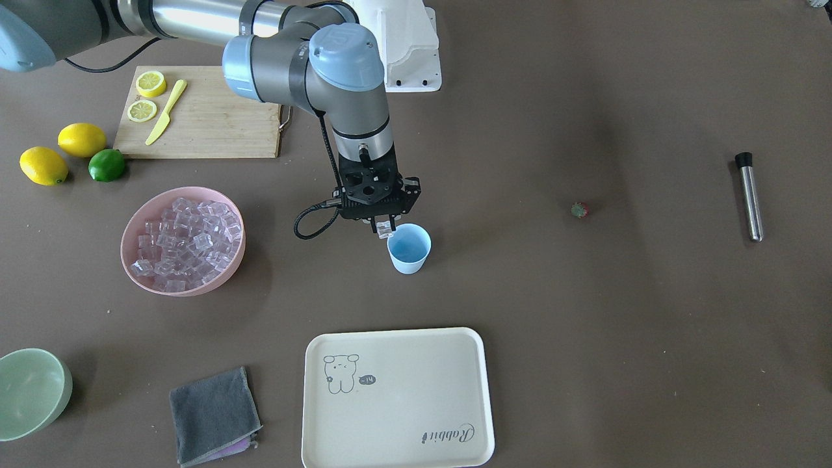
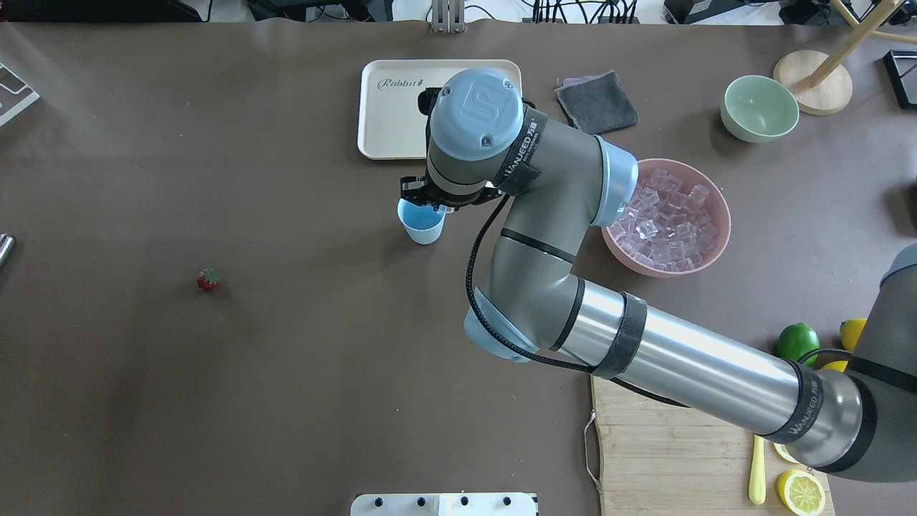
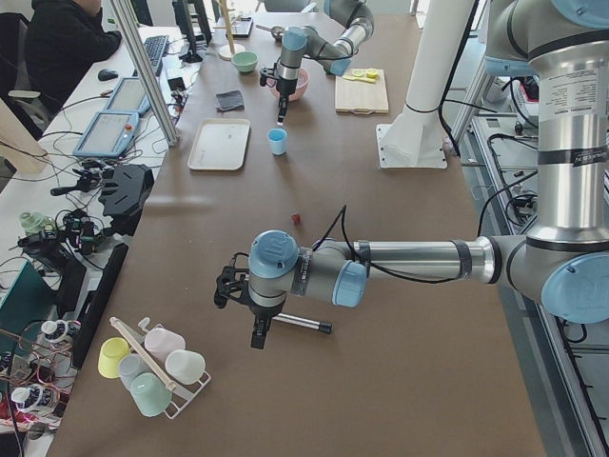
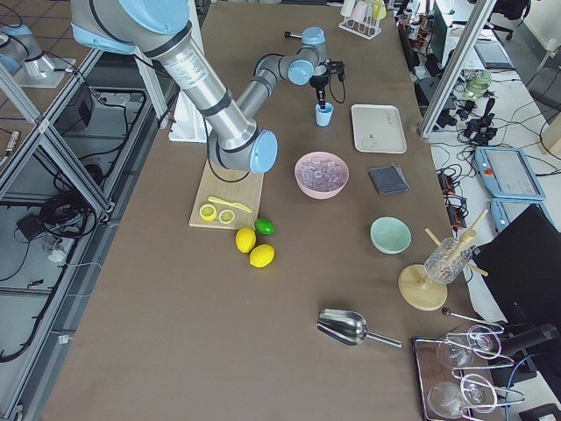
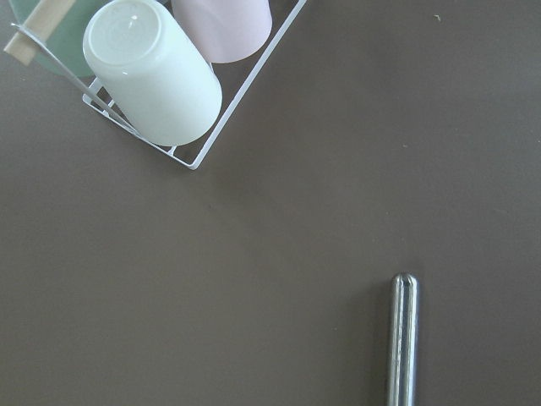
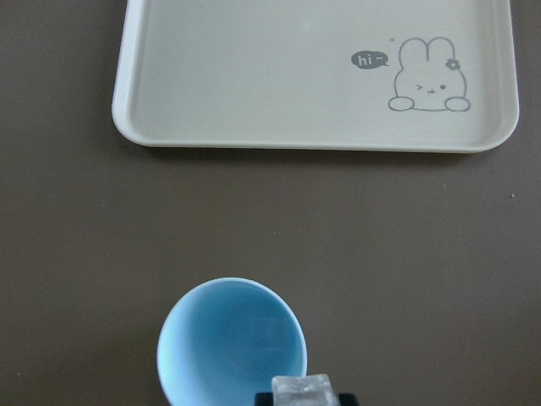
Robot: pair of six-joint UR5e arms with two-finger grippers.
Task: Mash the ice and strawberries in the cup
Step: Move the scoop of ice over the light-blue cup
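The light blue cup stands upright mid-table, just beyond the cream tray. My right gripper hangs over the cup's rim, shut on one clear ice cube. In the right wrist view a faint square shape lies inside the cup. More ice fills the pink bowl. The strawberry lies alone on the table, far from the cup. My left gripper hovers beside a steel rod near a rack of cups; I cannot tell whether it is open or shut.
A cream tray, a grey cloth and a pale green bowl lie along the operators' side. A cutting board carries lemon slices and a yellow knife, with two lemons and a lime beside it. A cup rack stands at the left end.
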